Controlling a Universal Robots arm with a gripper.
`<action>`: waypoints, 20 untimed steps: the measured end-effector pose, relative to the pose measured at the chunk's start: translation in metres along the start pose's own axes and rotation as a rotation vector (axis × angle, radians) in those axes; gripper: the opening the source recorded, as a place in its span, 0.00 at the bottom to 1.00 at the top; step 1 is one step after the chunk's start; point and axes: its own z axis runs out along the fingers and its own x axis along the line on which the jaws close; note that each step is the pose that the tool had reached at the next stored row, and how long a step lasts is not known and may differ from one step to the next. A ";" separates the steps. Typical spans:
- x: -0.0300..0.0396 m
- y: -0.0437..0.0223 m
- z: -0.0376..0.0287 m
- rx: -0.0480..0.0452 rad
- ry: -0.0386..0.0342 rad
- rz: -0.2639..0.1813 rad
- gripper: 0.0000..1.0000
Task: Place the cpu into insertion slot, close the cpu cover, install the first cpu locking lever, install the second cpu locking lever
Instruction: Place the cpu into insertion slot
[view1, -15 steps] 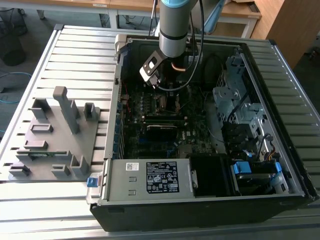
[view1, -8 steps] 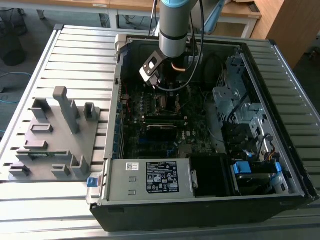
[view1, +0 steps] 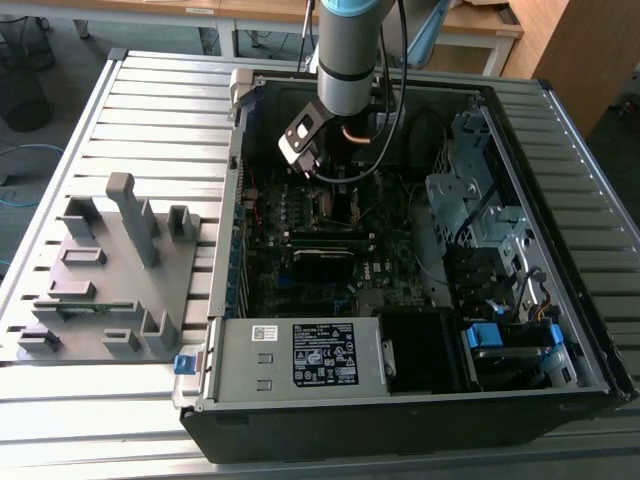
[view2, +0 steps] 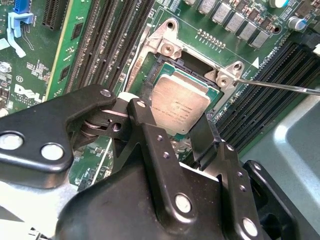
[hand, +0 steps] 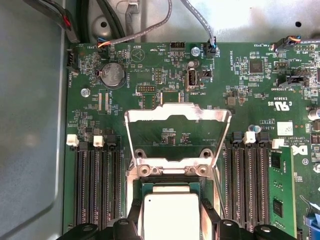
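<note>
Exterior view: the arm, entering at twelve o'clock, reaches into the open computer case on the worktop. Second wrist view: the end effector is clamped on the cpu, which lies in the insertion slot. A skewed release could bend the socket contacts. First wrist view: the cpu cover stands open beyond the chip.

Silver cpu sits in the insertion slot; cpu cover stands open.
</note>
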 end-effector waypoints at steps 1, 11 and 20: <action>0.0000 0.0000 0.0004 -0.0002 0.0003 0.000 0.54; -0.0001 0.0005 0.0010 0.0000 -0.0001 0.000 0.54; -0.0014 0.0006 0.0012 -0.0001 0.0000 0.000 0.54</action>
